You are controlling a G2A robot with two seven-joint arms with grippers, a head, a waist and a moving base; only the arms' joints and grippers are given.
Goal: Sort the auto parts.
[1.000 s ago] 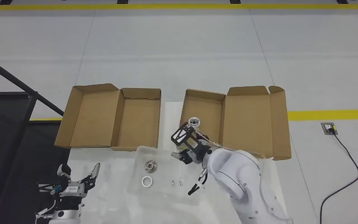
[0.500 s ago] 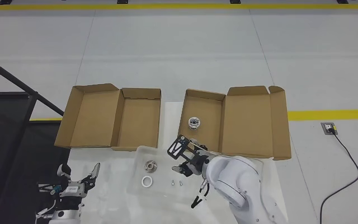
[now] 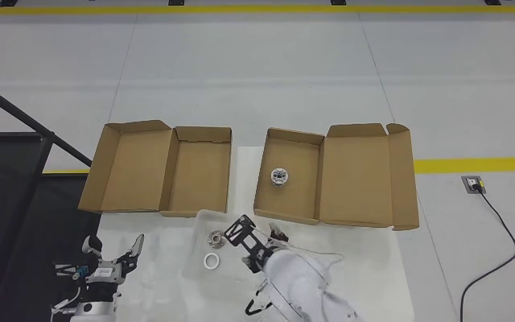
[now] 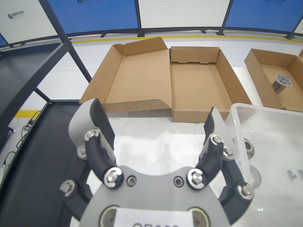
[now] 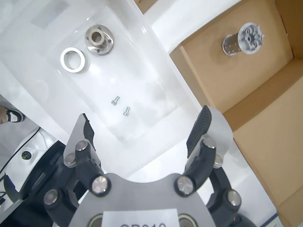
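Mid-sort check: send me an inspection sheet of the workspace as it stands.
Surface: white table under the clear tray.
Job's things: flanged hub, ring and two bolts in the tray; finned round part in the right box; left box open.
Clutter: nothing seen.
Tools: left tool open, beside the tray; right tool open, above the tray.
Cables: black cable on the floor, running to a socket.
Surroundings: black rack, yellow floor line, blue and white panels.
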